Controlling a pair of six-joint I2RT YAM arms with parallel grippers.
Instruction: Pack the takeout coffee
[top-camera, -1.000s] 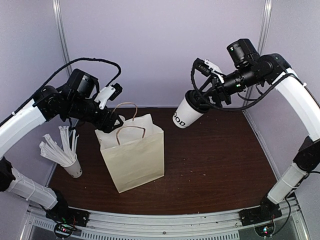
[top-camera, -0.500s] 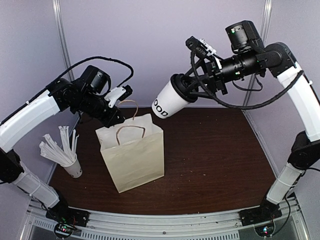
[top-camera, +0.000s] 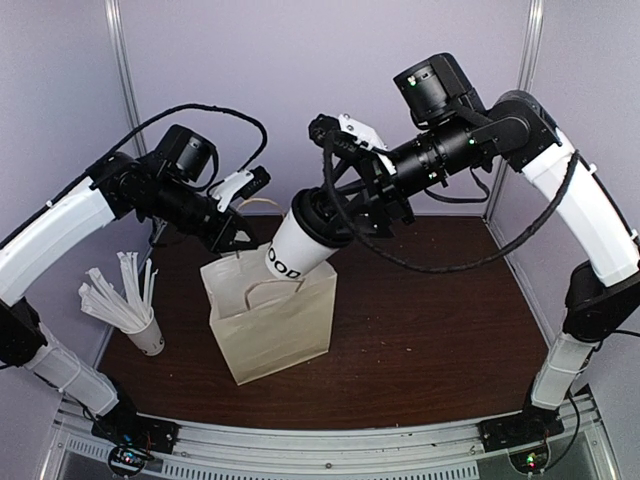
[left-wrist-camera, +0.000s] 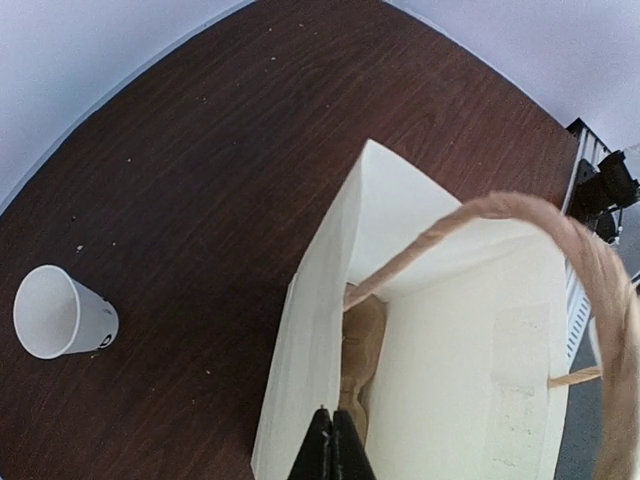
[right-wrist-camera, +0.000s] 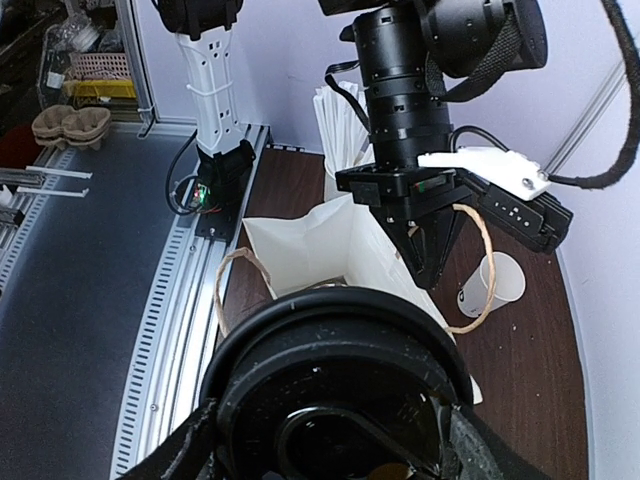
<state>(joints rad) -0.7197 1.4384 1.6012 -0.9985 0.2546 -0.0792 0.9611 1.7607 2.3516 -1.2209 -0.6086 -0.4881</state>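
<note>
The takeout coffee (top-camera: 290, 248), a white paper cup with dark print and a black lid (right-wrist-camera: 340, 390), is held tilted with its base at the mouth of the white paper bag (top-camera: 275, 325). My right gripper (top-camera: 335, 215) is shut on the cup near the lid, and the lid fills the lower half of the right wrist view. My left gripper (left-wrist-camera: 333, 450) is shut on the bag's far-left rim (left-wrist-camera: 320, 300), holding the mouth apart; it also shows as the left gripper (right-wrist-camera: 425, 250) above the bag (right-wrist-camera: 320, 245). Something brown and moulded (left-wrist-camera: 362, 340) lies inside the bag.
A white cup full of wrapped straws (top-camera: 140, 320) stands at the table's left. A lidless white cup (left-wrist-camera: 60, 312) lies on its side behind the bag. The bag's twine handles (left-wrist-camera: 540, 215) arch over its mouth. A pulp carrier (right-wrist-camera: 70, 125) sits off the table.
My right arm swung the coffee left and down from mid-air to the bag's mouth. My left gripper moved onto the bag's rim and closed on it.
</note>
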